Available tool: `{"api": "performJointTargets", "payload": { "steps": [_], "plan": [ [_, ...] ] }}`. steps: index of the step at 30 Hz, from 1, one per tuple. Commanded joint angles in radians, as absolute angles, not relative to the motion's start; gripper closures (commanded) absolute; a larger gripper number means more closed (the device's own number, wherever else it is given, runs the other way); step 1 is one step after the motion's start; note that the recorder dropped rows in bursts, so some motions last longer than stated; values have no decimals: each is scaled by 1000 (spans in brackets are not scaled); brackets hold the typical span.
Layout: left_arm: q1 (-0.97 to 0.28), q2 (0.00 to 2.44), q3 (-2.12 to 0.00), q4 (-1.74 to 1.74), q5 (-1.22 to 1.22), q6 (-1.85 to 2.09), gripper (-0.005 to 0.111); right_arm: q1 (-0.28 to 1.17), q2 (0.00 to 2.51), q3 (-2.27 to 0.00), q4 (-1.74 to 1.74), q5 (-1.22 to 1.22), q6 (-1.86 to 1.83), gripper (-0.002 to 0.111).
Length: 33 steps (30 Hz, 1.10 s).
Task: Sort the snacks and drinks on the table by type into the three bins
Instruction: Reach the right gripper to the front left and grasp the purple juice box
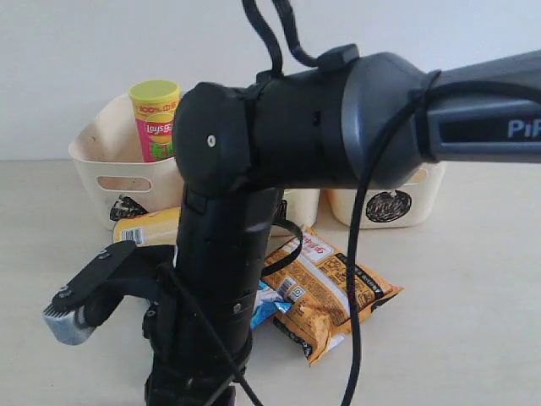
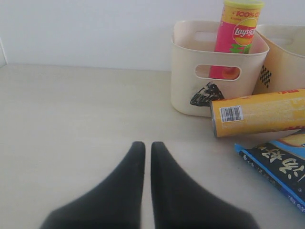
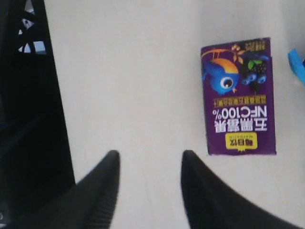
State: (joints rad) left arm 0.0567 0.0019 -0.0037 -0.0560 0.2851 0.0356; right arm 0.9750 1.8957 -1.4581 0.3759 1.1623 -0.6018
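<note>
Dark purple rectangular drink carton [image 3: 238, 98], printed with a blue bird and berries, is lying flat on its broad face on the pale beige wood-grain surface [image 3: 133, 71]. It is sitting off to one side of the right hand [image 3: 150, 160], not between the fingers, and nothing is touching it. The right hand is standing partly open over bare surface and is holding nothing. The left hand [image 2: 147, 148] is resting closed and empty, its fingers almost meeting. It is pointing toward the cream plastic bin [image 2: 190, 90] in which the pink-green chip tube [image 2: 236, 38] is standing upright.

Handling judgement: the carton is probably behaving as a small filled box, fairly dense for its size, with stiff card walls that are yielding under hard squeezing. Its glossy printed faces are likely offering little friction. The recommended hold is running across the two long narrow sides, near mid-length, with the fingers straddling the width and reaching down to the surface. Moderate closing force is being advised, since crushing could burst a seam. The present gap is not clearing the carton's width.
</note>
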Motion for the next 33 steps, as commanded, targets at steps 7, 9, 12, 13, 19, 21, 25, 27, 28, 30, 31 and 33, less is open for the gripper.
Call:
{"api": "performJointTargets", "payload": {
  "steps": [7,9,12,13,19,21,25,27,28,30,31,33],
  "plan": [
    [59,0,0,-55,281,31,103,987,1967,-1454,290,1038,-628,30],
    [59,0,0,-55,281,31,103,987,1992,-1454,274,1031,-628,30],
    [59,0,0,-55,281,31,103,987,2030,-1454,263,996,-630,30],
    [59,0,0,-55,281,31,103,987,2038,-1454,258,979,-630,30],
    [59,0,0,-55,281,31,103,987,2080,-1454,233,869,-632,30],
    [59,0,0,-55,281,31,103,987,2088,-1454,224,837,-632,30],
    [59,0,0,-55,281,31,103,987,2105,-1454,226,823,-632,30],
    [59,0,0,-55,281,31,103,987,2114,-1454,226,821,-632,31],
    [59,0,0,-55,277,31,103,987,2114,-1454,226,819,-630,34],
    [59,0,0,-55,277,31,103,987,2118,-1454,224,819,-630,43],
    [59,0,0,-55,277,31,103,987,2118,-1454,224,819,-630,49],
    [59,0,0,-55,277,31,103,987,2118,-1454,224,821,-627,64]
  ]
}}
